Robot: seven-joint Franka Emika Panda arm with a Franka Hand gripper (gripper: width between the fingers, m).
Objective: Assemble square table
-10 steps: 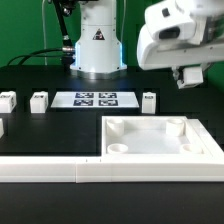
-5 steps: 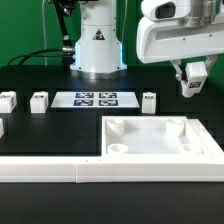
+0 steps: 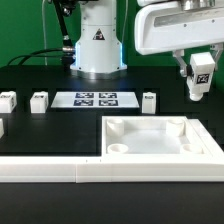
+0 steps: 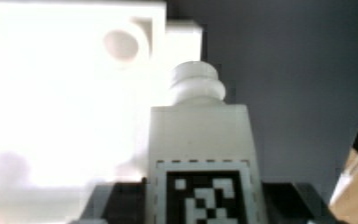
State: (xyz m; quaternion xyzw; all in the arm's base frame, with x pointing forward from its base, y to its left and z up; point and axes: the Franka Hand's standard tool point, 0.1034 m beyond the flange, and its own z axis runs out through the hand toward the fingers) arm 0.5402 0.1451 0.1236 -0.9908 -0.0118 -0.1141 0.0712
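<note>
1. White moulded plastic is the material of every furniture part I can see. The square table top [image 3: 160,152] is a smooth, faintly glossy, shallow tray with a raised rim. A round socket [image 3: 119,147] sits in its near corner on the exterior view's left.
2. That top lies flat on the matte black table [image 3: 40,135], toward the exterior view's right. It is just behind the long white border rail [image 3: 60,170] that runs across the front.
3. Short, blocky loose legs [image 3: 39,100] stand well apart behind it, each with a small tag on its face. Two are on the exterior view's left of the marker board [image 3: 95,99] and one is just to its right. Another white piece is cut off at the left edge, and I cannot tell what it is.
4. The held leg [image 3: 200,88] is a square-section block. It has a black-and-white tag on one flat face and ends in a rounded, stepped peg [image 4: 194,75].
5. The held leg's long axis is near upright in the exterior view, leaning slightly, with the tag face toward that camera. The peg end points away from the claw, downward. The leg hangs in the air near the top's far corner on the exterior view's right, touching nothing below. In the wrist view the peg sits beside the top's edge, over the dark table, not over a socket.
6. The claw [image 3: 199,72] is part-way closed, with one jaw on each side of the leg's tagged end, clamped on it. It touches nothing else.
</note>
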